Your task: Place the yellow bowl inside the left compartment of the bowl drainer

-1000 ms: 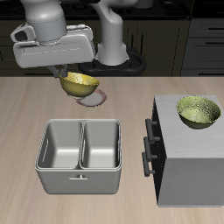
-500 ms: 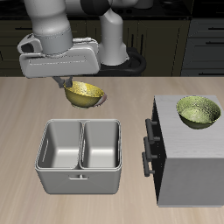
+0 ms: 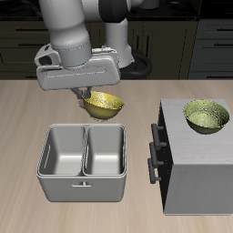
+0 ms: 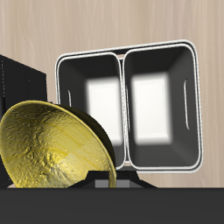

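My gripper (image 3: pixel 86 95) is shut on the rim of the small golden-yellow bowl (image 3: pixel 104 106), which hangs tilted in the air just behind the bowl drainer (image 3: pixel 82 187). The bowl is above the table, close to the back rim of the drainer's other well, and the left compartment (image 3: pixel 64 151) stands bare. In the wrist view the yellow bowl (image 4: pixel 51 150) fills the foreground with a fingertip (image 4: pixel 108 182) on its rim. Beyond it lie the drainer (image 4: pixel 124 54) and its left compartment (image 4: pixel 162 101).
A big grey box (image 3: pixel 196 177) with dark handles stands beside the drainer, with a larger greener-yellow bowl (image 3: pixel 207 116) on its top. The robot's base and dark cabinets are at the back.
The gripper has carried the yellow bowl sideways toward the grey box, lower and nearer the drainer's back rim. Its grip on the bowl is unchanged.
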### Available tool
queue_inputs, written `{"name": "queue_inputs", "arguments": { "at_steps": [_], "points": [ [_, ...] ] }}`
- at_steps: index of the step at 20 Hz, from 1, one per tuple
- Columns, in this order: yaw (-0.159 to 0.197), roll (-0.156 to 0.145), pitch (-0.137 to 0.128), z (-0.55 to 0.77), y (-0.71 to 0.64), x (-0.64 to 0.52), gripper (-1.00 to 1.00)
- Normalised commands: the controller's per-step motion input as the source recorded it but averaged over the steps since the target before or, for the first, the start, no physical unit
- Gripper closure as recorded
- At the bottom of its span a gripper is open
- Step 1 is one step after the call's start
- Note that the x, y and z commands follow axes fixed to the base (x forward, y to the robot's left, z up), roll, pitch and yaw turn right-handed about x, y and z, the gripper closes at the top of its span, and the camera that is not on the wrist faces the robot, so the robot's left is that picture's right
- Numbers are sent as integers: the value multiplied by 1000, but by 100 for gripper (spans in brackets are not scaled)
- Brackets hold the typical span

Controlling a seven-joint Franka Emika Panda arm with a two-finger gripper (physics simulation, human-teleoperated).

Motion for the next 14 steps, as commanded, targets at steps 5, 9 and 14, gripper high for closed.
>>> {"name": "queue_inputs", "arguments": {
  "at_steps": [5, 9, 14],
  "points": [
    [3, -11, 15, -93, -15, 51, 100],
    [10, -12, 31, -222, -78, 47, 100],
    [2, -4, 26, -168, -54, -15, 100]
  ]
}}
